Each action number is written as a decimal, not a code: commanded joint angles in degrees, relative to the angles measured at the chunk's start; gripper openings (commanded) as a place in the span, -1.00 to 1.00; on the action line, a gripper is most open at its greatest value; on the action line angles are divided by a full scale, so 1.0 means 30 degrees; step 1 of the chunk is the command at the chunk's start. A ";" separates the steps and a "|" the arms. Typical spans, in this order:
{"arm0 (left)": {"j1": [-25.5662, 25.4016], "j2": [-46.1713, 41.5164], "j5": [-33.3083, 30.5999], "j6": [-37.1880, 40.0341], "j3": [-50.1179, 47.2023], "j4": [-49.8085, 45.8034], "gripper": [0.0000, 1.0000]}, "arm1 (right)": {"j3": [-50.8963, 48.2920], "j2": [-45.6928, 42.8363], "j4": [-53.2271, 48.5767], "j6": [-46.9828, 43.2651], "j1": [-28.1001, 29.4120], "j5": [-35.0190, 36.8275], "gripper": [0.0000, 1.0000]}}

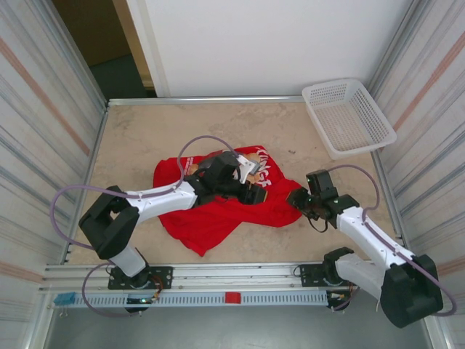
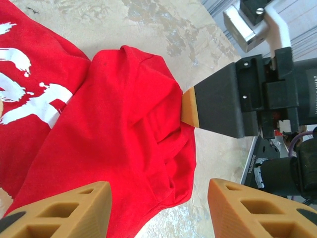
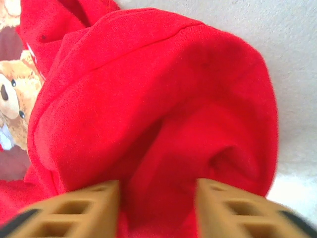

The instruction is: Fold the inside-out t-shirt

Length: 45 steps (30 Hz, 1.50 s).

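**Right gripper (image 3: 158,191) closing on the t-shirt's (image 1: 218,214) right edge, left gripper (image 2: 158,193) spread open above the cloth.**

I see the red t-shirt lying crumpled in the middle of the table (image 1: 138,145), well apart from the white basket (image 1: 349,116) in the far right corner. My right gripper sits at the shirt's right edge, closing on a raised fold of red cloth that fills the gap between its fingers. In its wrist view the bear print (image 3: 12,109) lies off to the left. My left gripper hovers over the shirt's middle with fingers apart and nothing clamped. The cloth lies beneath them, and the right gripper's tan fingertip (image 2: 190,106) touches the same fold just ahead.
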 commanded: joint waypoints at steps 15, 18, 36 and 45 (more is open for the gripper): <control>0.1220 -0.2807 -0.0965 -0.1405 0.0909 0.0978 0.30 | 0.7770 -0.1551 0.1359 -0.1388 -0.0998 -0.7314 -1.00; 0.1111 -0.2778 -0.1238 -0.0878 0.1153 0.0755 0.35 | 0.7940 -0.1618 0.2146 -0.0838 -0.0939 -0.7835 -1.00; -0.0452 -0.1900 -0.1504 0.0115 0.1768 0.2072 -0.03 | 0.7689 -0.1507 0.2118 -0.0628 -0.0670 -0.7094 -1.00; -0.0406 -0.0829 -0.0837 0.0419 0.3128 0.1677 -0.68 | 0.7597 -0.1557 0.2092 -0.0635 -0.0631 -0.6915 -1.00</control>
